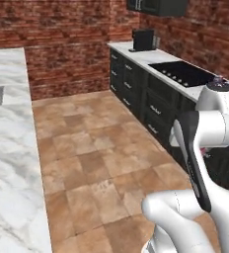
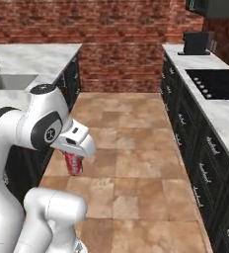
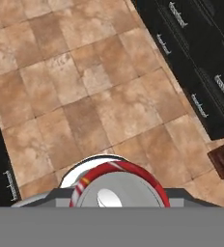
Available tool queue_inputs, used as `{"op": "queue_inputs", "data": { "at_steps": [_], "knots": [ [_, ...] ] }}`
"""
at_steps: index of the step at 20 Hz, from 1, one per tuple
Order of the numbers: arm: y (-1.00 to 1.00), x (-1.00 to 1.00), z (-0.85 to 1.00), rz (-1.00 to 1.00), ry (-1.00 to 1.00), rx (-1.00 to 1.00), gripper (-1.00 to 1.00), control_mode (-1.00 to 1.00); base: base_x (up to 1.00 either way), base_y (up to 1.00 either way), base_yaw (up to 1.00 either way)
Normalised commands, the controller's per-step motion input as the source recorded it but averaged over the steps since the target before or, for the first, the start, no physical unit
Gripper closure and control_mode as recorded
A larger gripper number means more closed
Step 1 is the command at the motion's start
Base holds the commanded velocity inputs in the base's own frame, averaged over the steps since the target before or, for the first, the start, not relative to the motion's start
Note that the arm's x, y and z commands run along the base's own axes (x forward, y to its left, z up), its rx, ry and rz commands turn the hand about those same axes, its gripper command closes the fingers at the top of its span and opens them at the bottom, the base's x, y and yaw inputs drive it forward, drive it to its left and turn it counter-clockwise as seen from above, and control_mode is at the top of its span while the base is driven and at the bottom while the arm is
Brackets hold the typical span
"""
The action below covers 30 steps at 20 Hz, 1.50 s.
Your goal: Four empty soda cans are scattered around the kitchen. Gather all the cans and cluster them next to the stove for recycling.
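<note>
We're carrying a small red soda can with a silver top (image 2: 73, 163) in our claw (image 2: 75, 157), clamped tight; flat black glass stove (image 2: 219, 83) sitting at two o'clock, at least one can beside it already.

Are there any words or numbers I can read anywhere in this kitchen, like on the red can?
None can be read.
Red can, held in the gripper: pale marks on its side, too blurred to read.
Stove knobs: too small to show any marks.
</note>
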Motion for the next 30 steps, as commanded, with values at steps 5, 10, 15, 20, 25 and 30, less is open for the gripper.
{"op": "queue_inputs", "data": {
  "at_steps": [5, 10, 15, 20, 25, 30],
  "knots": [
    [0.0, 0.0, 0.0, 0.0, 0.0, 0.0, 1.0, 1.0, 1.0, 0.0, 0.37],
    [0.0, 0.0, 0.0, 0.0, 0.0, 0.0, 1.0, 1.0, 1.0, 0.0, 0.24],
    [0.0, 0.0, 0.0, 0.0, 0.0, 0.0, 1.0, 1.0, 1.0, -0.02, 0.11],
    [0.0, 0.0, 0.0, 0.0, 0.0, 0.0, 1.0, 1.0, 1.0, -0.06, 0.03],
    [0.0, 0.0, 0.0, 0.0, 0.0, 0.0, 1.0, 1.0, 0.71, -0.16, -0.21],
    [0.0, 0.0, 0.0, 0.0, 0.0, 0.0, 1.0, 1.0, 0.21, -0.23, -0.63]
  ]
}}
